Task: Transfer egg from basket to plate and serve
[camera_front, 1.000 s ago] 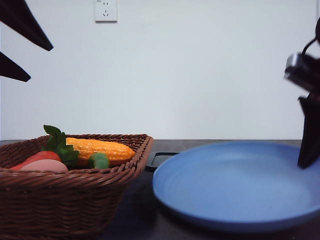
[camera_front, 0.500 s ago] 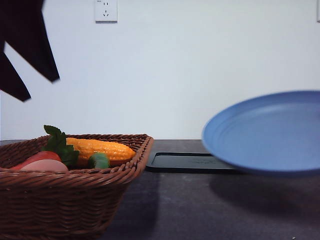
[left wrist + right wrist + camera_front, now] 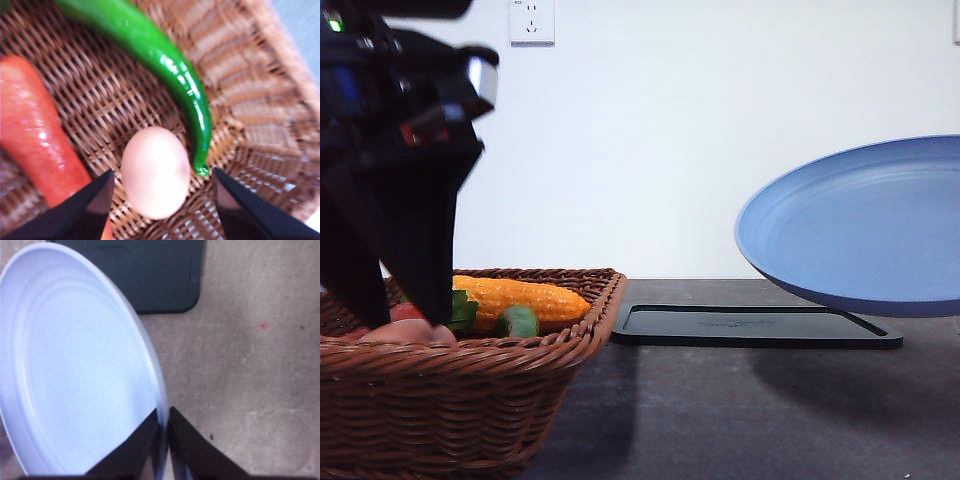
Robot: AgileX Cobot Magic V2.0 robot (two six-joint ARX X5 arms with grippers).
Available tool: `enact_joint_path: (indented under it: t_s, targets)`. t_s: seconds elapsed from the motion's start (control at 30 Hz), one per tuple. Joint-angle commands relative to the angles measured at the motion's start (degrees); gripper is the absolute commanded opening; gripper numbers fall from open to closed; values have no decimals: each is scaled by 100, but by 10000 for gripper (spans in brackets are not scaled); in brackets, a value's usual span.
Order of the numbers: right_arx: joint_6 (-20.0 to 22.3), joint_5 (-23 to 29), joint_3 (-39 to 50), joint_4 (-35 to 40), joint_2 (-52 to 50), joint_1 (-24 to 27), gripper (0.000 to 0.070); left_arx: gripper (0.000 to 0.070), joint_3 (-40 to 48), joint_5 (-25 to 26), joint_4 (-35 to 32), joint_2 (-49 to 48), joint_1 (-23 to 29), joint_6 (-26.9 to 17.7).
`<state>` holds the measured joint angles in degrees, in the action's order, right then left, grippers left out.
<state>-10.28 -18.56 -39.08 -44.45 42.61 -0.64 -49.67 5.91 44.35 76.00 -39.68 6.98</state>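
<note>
Your left gripper (image 3: pixel 162 200) hangs released astride the egg (image 3: pixel 155 171) in the basket (image 3: pixel 470 395), pepper at its 1 o'clock; next, clench, while right gripper (image 3: pixel 163 440) grasps the plate (image 3: pixel 75 365).

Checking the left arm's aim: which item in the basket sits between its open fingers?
The egg, pale pinkish and oval, lies between the left gripper fingers. The red carrot and green pepper flank it outside the gap.

Black wedge-fingered pincer (image 3: pixel 161 205) — matte

Bright even light, soft shadows, blurred wrist close-ups
</note>
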Motion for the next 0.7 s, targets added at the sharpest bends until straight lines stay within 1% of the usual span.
enact_joint_path:
  t_s: [0.0,0.3,0.53,0.6,0.67]
  targets:
    - [45,-97,-78,65,-10,9,0,398,-79,-24,-72,188,-59,-58]
    - [44,-117,-78,64,-11,9,0,398,-79,-20,-230,672,-59,-111]
    - [46,-114,-78,71,-9,9,0,388,-79,-22,-193,716,-59,-186]
    - [46,-121,-78,69,-11,9,0,359,-79,-22,-187,716,-57,-185]
    - [45,-154,-78,69,-11,9,0,302,-79,-22,-183,716,-59,-184]
